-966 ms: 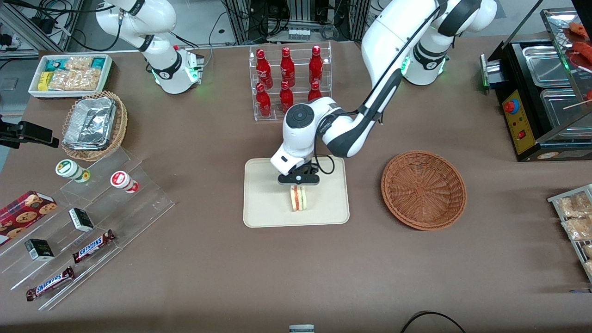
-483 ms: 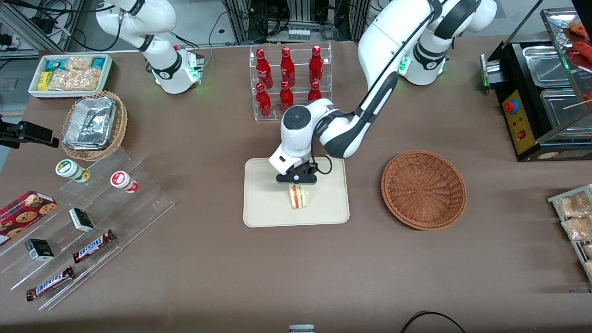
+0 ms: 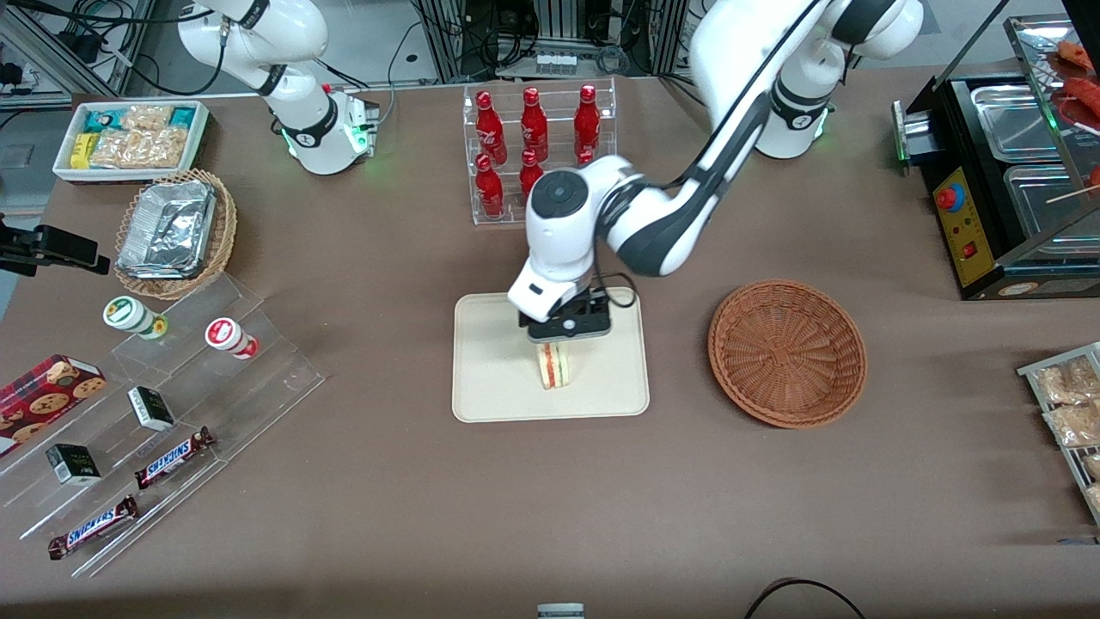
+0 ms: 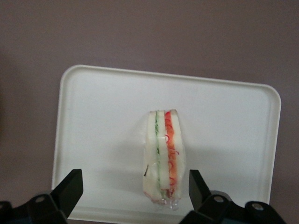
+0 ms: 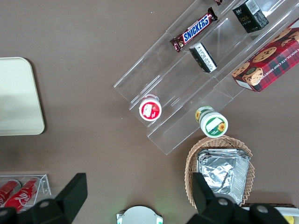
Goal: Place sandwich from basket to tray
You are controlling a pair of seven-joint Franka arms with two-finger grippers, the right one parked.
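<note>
The sandwich (image 3: 555, 367) stands on edge on the cream tray (image 3: 490, 370), near its middle; white bread with green and red filling shows in the left wrist view (image 4: 163, 156). The tray also shows there (image 4: 93, 121). My left gripper (image 3: 563, 337) hangs just above the sandwich, open, its black fingers (image 4: 70, 189) spread well clear on both sides and touching nothing. The reddish-brown woven basket (image 3: 786, 351) sits empty beside the tray, toward the working arm's end of the table.
A clear rack of red bottles (image 3: 537, 146) stands farther from the front camera than the tray. A tan basket with foil containers (image 3: 174, 232), a white snack bin (image 3: 133, 137) and acrylic steps with snacks (image 3: 155, 421) lie toward the parked arm's end. A black food warmer (image 3: 1014, 172) stands at the working arm's end.
My gripper has let go of the sandwich and risen above it. The sandwich stays standing on the tray, leaning slightly compared with one second ago.
</note>
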